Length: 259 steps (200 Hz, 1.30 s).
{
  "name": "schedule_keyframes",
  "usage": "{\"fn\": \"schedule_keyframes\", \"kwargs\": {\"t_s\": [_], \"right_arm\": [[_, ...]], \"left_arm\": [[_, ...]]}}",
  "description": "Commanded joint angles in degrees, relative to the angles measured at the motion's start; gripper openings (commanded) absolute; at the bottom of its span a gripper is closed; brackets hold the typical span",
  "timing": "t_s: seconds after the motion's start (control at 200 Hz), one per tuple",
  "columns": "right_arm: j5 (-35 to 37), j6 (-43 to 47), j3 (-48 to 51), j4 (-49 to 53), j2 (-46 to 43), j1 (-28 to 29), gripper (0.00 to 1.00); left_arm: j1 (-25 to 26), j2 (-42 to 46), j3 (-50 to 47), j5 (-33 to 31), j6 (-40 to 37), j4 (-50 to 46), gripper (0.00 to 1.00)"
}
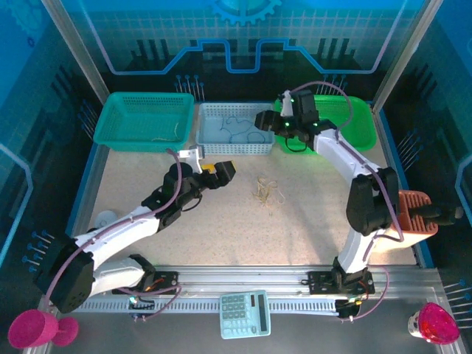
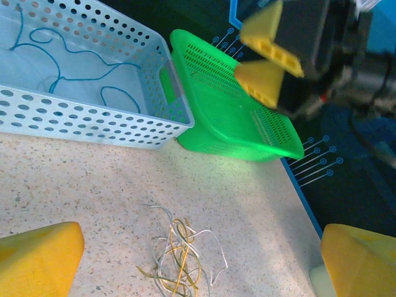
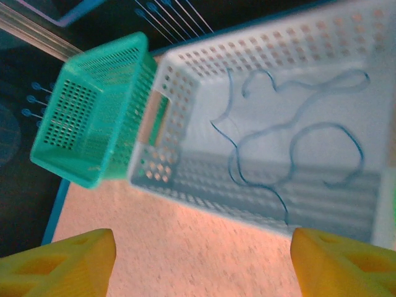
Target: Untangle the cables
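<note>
On the speckled table [image 1: 310,221], about in the middle between the two arms, lies the small clump of cables [image 2: 176,260]: thin cream, yellow and orange wires, curled over each other and not yet separated. The left gripper [image 1: 221,172] hovers just left of it, jaws spread wide and holding nothing; in its wrist view the clump sits between the two yellow fingertips [image 2: 37,260] but lower, on the table. Farther back stand three baskets in a row. The teal basket [image 3: 93,117] is on the left, and a pale strand seems to lie in it, too small to be sure. In the white perforated basket [image 2: 93,124] in the middle, two blue cables lie loose. The green basket [image 2: 235,117] is on the right. The right gripper [image 2: 267,57] hangs above the right end of the white basket, jaws apart and empty. I judge that the blue wires are already sorted and the step in hand is the next pick. This calls for coming down on one single outer strand and pulling it gently, so the others do not follow.
</note>
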<state>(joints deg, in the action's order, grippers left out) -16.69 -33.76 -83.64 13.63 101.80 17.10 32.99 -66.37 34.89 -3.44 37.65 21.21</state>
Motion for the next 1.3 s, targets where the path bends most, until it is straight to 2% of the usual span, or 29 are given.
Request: {"fn": "schedule_keyframes", "kwargs": {"t_s": [0.0,0.17,0.34,0.655,0.97,1.291], "right_arm": [[1.4,-0.3,8.1,-1.2,-4.9,-0.5,0.75],[4.3,2.3,19.7,2.0,-11.4,-0.8,0.73],[6.2,4.1,27.1,4.9,-16.2,-1.1,0.68],[1.1,1.8,31.8,0.8,-17.8,0.7,0.37],[-0.6,0.4,28.4,-1.7,-12.0,4.4,0.38],[-1.0,-0.5,27.9,-3.5,-8.6,4.9,0.38]], "left_arm": [[-0.6,0.3,2.1,-0.8,0.9,-3.0,0.99],[-0.9,-0.6,3.8,-1.0,1.0,-6.5,0.99],[-0.8,-3.2,8.5,-0.1,1.7,-13.5,0.99],[-0.2,-10.6,12.9,5.6,3.3,-14.9,0.99],[0.7,-13.1,13.5,6.9,3.3,-14.7,0.99],[0.8,-13.5,13.5,7.6,3.8,-13.6,0.99]]}}
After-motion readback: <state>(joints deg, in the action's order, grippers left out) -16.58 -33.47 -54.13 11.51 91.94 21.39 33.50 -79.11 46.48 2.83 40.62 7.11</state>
